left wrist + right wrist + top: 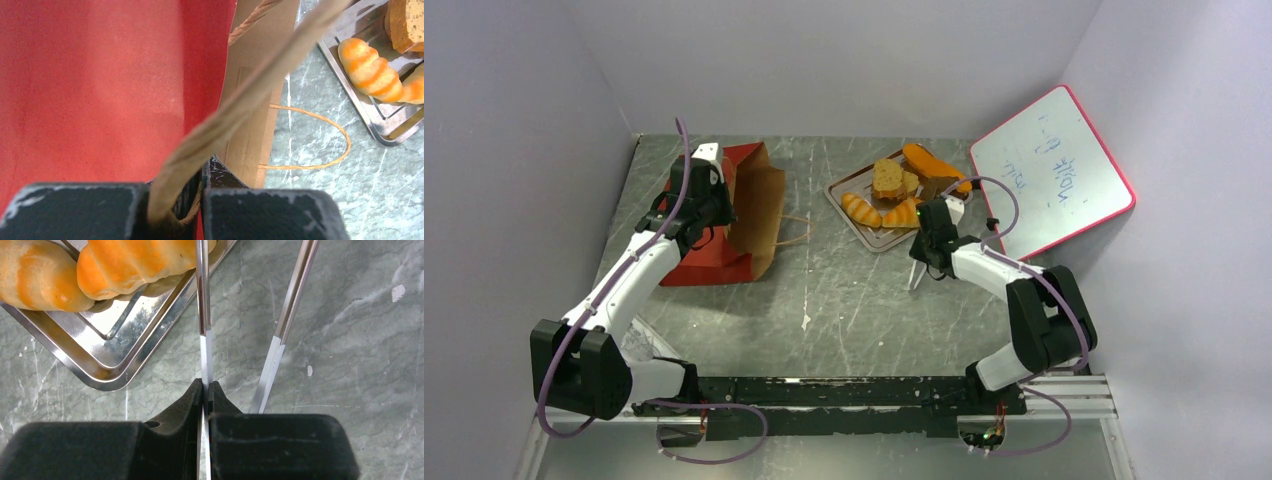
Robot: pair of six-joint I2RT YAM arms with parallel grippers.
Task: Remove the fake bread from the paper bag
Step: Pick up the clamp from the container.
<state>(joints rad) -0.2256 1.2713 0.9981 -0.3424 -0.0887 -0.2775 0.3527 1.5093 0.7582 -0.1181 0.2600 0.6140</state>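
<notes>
The red paper bag [724, 250] lies on the table's left side, its brown inside [762, 205] facing right. My left gripper [702, 205] is over it, shut on a thin cord handle [220, 125] of the bag; the other handle [320, 140] lies on the table. The fake bread sits on the metal tray [879, 240]: a speckled slice [888, 178], a long loaf [932, 163] and two ridged rolls [861, 210] [903, 213]. My right gripper [205, 387] is just in front of the tray [115, 375], shut on one arm of metal tongs [202, 315]. Whether anything is inside the bag is hidden.
A whiteboard with a red rim [1054, 170] leans at the back right, close behind the right arm. Grey walls close in the table on the left, back and right. The tongs' second arm [287, 315] hangs free to the right of the jaws.
</notes>
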